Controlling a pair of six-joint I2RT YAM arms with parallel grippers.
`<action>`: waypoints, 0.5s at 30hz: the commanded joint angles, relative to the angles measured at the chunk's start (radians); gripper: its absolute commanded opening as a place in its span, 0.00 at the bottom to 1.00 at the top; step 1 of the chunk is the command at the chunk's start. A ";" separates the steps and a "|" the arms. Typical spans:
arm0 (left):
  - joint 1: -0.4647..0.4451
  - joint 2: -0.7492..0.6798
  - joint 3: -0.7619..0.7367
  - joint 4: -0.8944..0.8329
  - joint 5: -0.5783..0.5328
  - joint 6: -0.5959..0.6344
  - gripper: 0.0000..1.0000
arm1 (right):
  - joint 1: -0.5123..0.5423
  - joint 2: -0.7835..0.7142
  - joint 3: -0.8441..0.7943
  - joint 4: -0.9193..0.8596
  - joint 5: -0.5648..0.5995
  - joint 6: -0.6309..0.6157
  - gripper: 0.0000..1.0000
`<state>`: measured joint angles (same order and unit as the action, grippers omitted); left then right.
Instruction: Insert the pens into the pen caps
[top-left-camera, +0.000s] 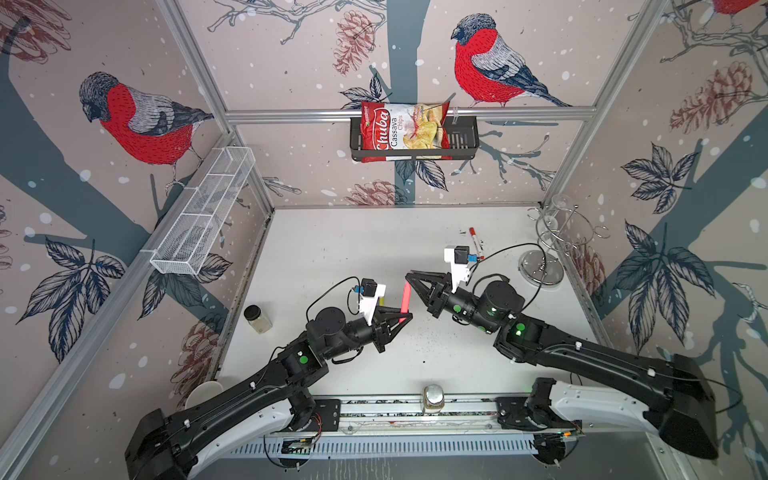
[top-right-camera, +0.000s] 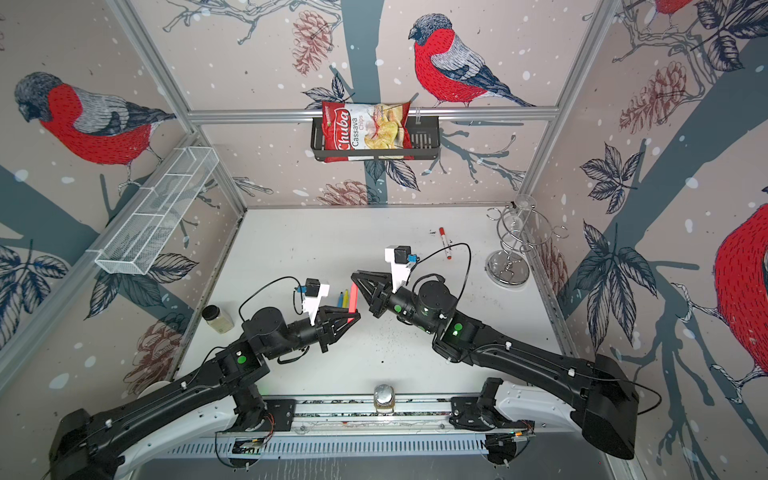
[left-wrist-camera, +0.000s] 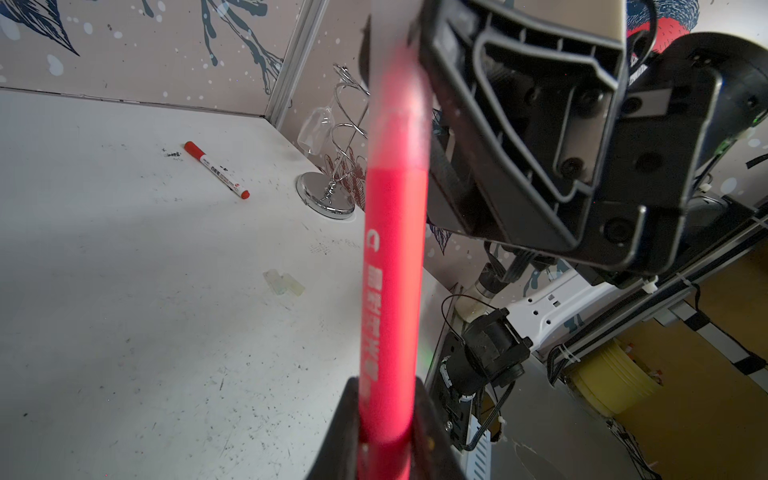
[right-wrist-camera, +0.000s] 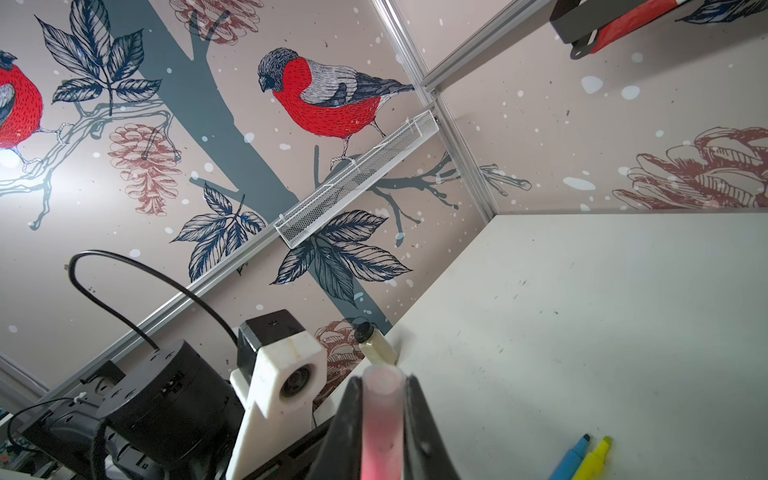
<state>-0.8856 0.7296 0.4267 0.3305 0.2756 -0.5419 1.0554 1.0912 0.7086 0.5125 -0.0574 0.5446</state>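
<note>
Capping the pink pen (top-left-camera: 404, 296): left tool (top-left-camera: 404, 317) grips its barrel, right tool (top-left-camera: 409, 277) grips the cap (right-wrist-camera: 382, 409) on its tip; seating likely needs a straight axial push.

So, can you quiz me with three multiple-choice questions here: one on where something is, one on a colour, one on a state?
1. Where is the white marker? A in the wire basket; B on the table near the chrome rack; C in a jar.
2. What colour is the held pen? A green; B black; C pink-red.
3. The left tool is: A wide open; B shut on the pen; C shut on a jar.
Answers: B, it lies flat there; C, its barrel is pink-red; B, it pinches the barrel.
</note>
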 joint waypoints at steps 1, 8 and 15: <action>0.013 -0.013 0.029 0.299 -0.167 -0.005 0.00 | 0.021 0.024 0.002 -0.291 -0.130 -0.034 0.06; 0.014 -0.031 0.028 0.284 -0.171 0.005 0.00 | 0.026 0.019 0.009 -0.298 -0.129 -0.047 0.06; 0.016 -0.028 0.001 0.285 -0.176 -0.001 0.00 | 0.024 0.012 0.030 -0.302 -0.132 -0.057 0.13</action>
<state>-0.8852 0.7109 0.4236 0.3252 0.2535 -0.5243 1.0657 1.0943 0.7437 0.4786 -0.0467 0.5201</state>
